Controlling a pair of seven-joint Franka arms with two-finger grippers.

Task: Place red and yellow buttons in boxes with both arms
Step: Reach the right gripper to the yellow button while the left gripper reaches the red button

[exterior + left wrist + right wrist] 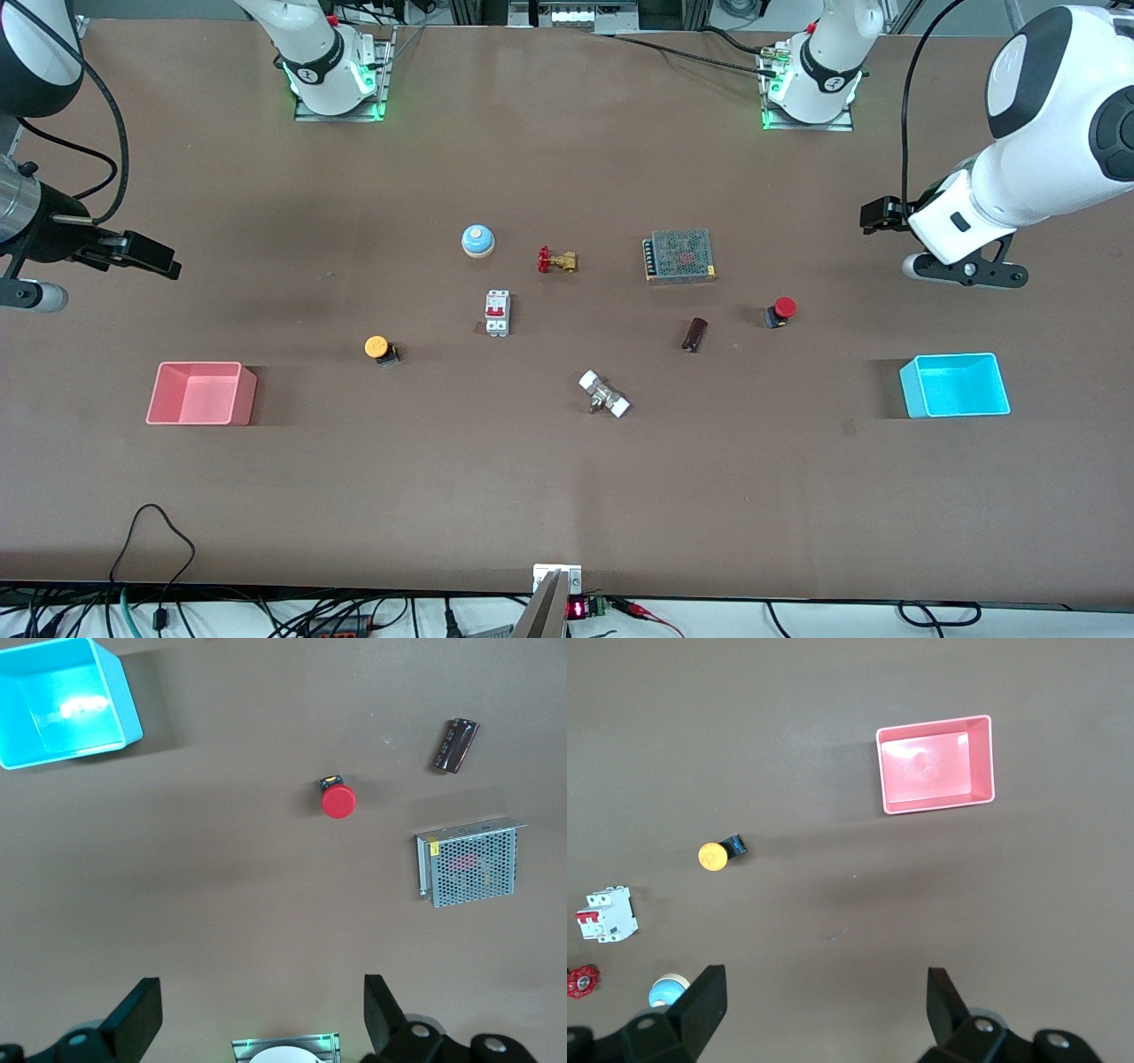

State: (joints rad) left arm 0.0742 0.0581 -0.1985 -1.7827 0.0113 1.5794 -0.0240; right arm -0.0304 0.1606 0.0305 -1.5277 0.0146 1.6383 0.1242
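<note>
The red button (783,309) (338,802) lies on the brown table toward the left arm's end. The cyan box (952,356) (124,722) stands nearer the front camera than it. The yellow button (377,347) (712,856) lies toward the right arm's end, beside the pink box (199,364) (935,725). Both boxes are empty. My left gripper (877,215) (263,992) hangs high over the table at its own end, open and holding nothing. My right gripper (151,257) (826,979) hangs high over its end, open and empty too.
Between the buttons lie a blue bell (477,239), a brass valve with a red handle (556,260), a white breaker (497,313), a mesh-covered metal unit (679,256), a dark cylinder (694,334) and a white-ended fitting (604,393).
</note>
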